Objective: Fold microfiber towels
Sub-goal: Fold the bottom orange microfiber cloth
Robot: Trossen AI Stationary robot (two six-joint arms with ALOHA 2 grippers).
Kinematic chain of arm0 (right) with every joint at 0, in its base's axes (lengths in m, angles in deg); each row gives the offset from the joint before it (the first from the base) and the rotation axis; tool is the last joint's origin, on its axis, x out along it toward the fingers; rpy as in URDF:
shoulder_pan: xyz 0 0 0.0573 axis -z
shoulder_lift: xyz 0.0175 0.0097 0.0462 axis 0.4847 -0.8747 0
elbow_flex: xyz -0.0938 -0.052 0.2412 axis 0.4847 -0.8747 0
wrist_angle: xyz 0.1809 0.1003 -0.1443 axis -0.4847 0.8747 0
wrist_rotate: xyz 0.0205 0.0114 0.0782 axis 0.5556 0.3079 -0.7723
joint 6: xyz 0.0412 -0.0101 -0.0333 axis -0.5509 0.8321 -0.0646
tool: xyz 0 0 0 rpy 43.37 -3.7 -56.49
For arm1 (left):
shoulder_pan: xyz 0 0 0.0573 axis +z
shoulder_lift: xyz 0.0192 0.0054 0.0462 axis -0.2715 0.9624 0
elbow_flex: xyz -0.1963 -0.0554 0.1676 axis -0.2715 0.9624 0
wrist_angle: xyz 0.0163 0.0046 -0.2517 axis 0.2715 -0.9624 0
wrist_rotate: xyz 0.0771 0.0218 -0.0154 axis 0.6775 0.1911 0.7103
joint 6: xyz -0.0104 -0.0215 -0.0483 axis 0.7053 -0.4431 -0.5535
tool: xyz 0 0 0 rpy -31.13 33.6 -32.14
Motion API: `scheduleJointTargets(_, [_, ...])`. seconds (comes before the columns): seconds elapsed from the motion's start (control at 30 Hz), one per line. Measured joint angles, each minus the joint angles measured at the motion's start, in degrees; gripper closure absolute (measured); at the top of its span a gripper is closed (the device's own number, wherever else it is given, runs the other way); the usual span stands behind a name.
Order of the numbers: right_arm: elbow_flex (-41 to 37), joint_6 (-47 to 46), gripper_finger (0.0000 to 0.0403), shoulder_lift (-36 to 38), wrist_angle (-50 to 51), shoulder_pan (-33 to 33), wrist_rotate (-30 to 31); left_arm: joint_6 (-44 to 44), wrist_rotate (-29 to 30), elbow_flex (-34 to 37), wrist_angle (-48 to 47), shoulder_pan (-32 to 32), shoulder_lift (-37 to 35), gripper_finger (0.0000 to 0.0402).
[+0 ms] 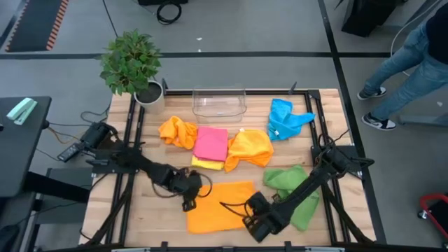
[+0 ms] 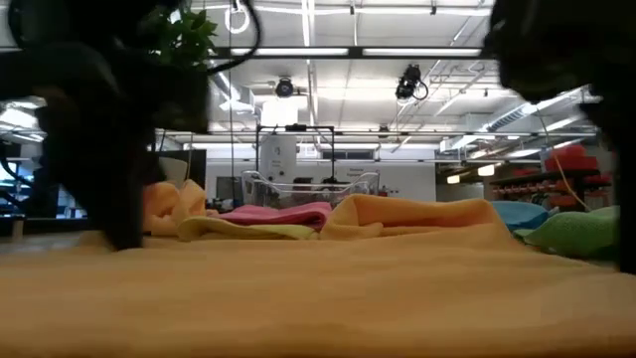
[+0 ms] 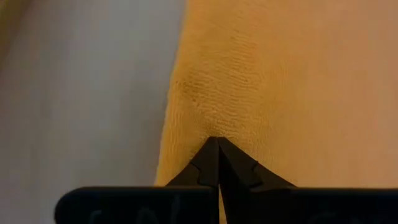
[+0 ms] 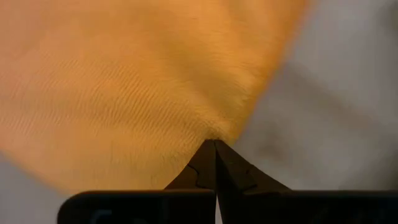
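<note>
An orange microfiber towel (image 1: 222, 204) lies spread flat on the table's near middle; it fills the foreground of the low view (image 2: 318, 288). My left gripper (image 1: 189, 201) is shut at its left edge, and my right gripper (image 1: 253, 222) is shut at its near right corner. Behind it lie the other towels: a crumpled orange one (image 1: 177, 131), a pink one (image 1: 211, 143) resting on a yellow one (image 1: 204, 164), another orange one (image 1: 250, 148), a blue one (image 1: 285, 119) and a green one (image 1: 292, 183). My left gripper pinches the orange towel's left edge (image 3: 198, 115) between its two fingertips, coming steeply from above. The cloth puckers a little at the tips and otherwise lies flat on the table. One layer or several, I cannot tell. My right gripper pinches the towel's right edge (image 4: 231, 124), close to the near right corner, between its two fingertips, pointing steeply down. The towel still lies on the table around the tips.
A clear plastic bin (image 1: 219, 103) stands at the far middle of the table, a potted plant (image 1: 133, 66) at the far left corner. A person's legs (image 1: 409, 63) show beyond the far right corner. Bare wood (image 1: 157, 210) shows left of the flat towel.
</note>
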Motion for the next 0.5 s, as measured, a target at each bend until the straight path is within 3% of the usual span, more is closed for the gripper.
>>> scheduleJointTargets(0.17, [-0.2, 6.4, 0.0402, 2.7, 2.5, 4.2, -0.2, -9.9, 0.9, 0.4, -3.3, -7.6, -4.4, 0.0396])
scheduleJointTargets(0.3, [-0.2, 8.3, 0.0402, 7.0, 0.2, 5.3, 0.6, -11.4, 7.9, 0.1, -5.4, -10.4, -10.6, 0.0389])
scheduleJointTargets(0.5, [0.1, 5.4, 0.0402, 5.4, -16.6, 2.0, 2.7, -7.7, 14.5, 0.0, -7.4, -9.5, -14.2, 0.0396])
